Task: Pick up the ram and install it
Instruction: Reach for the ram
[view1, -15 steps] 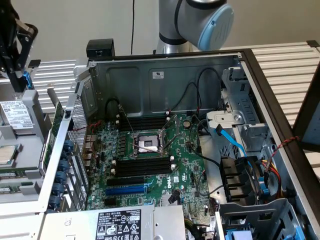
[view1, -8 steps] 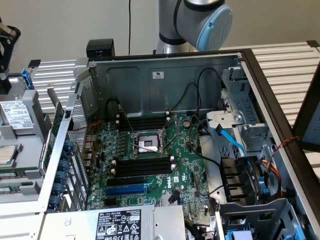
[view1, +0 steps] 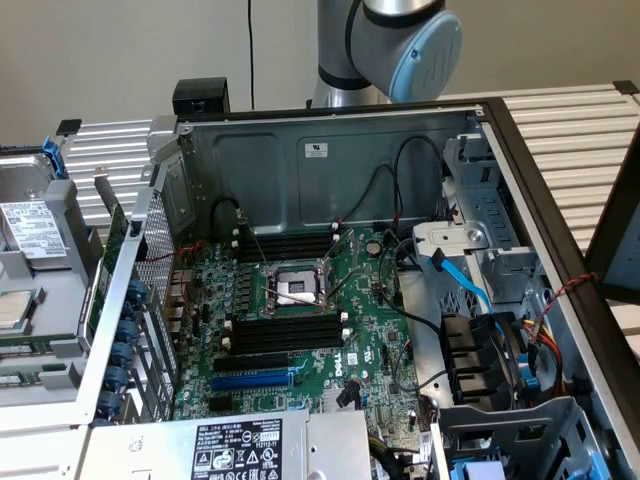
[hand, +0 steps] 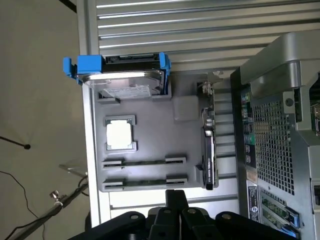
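Lying in the nearest cradle of a grey plastic tray (hand: 155, 130), just ahead of the fingertips: the long, thin green ram stick (hand: 145, 180), with a second green stick (hand: 145, 161) resting one cradle farther out. Hovering clenched by the tray's edge, grasping nothing: the black two-fingered gripper (hand: 176, 193). Sitting farther beyond: a square silver chip (hand: 120, 135) and a blue-railed silver hard drive (hand: 125, 80), its white label bearing print too small for reading. Standing off to the gripper's side: an open grey metal computer case (view1: 420, 130), carrying a white sticker (view1: 327, 150), likewise unreadable.
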